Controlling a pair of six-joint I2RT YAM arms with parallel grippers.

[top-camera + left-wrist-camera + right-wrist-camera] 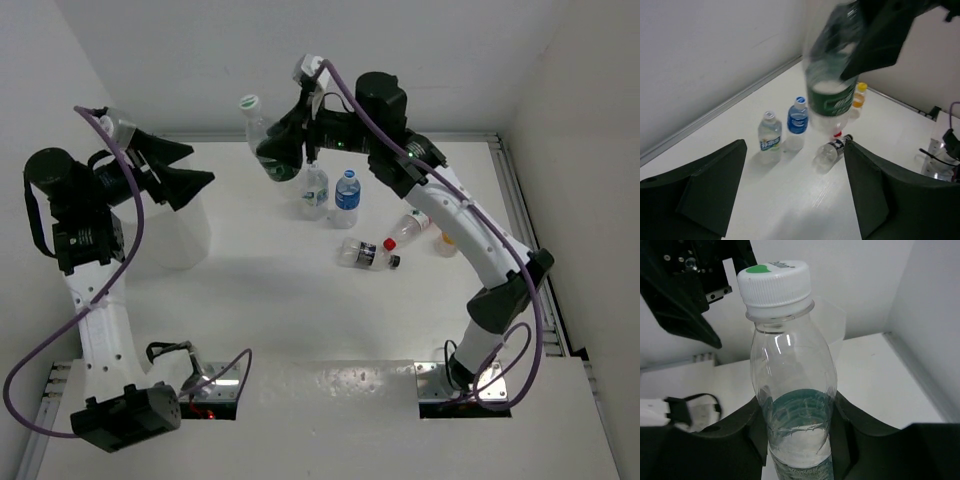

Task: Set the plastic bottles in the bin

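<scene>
The bin [180, 240] stood at the left of the table [300, 320]. From above, its mouth was partly covered by the left gripper [200, 166], whose 2 fingers were spread wide and empty, facing away from the bin toward the bottles. To the right of the bin and farther back, well apart from it, the right gripper [290, 150] hung above the table, clenched on the lower body of the green-labelled bottle [270, 145]. That bottle's long axis slanted, with the white cap [249, 103] pointing up and back. The bin therefore lay left of and nearer than the held bottle. The left arm was the closer of the 2 to the bin and sat in the direct path, so I judged either a handover or a route around those open fingers. Bare tabletop lay between. Right of the bin and the held bottle were 5 more: the pale-labelled bottle [315, 190] and blue-labelled bottle [347, 196] upright, the black-labelled bottle [366, 254] and red-labelled bottle [408, 228] lying down, and the yellow-capped bottle [445, 241] farthest.
</scene>
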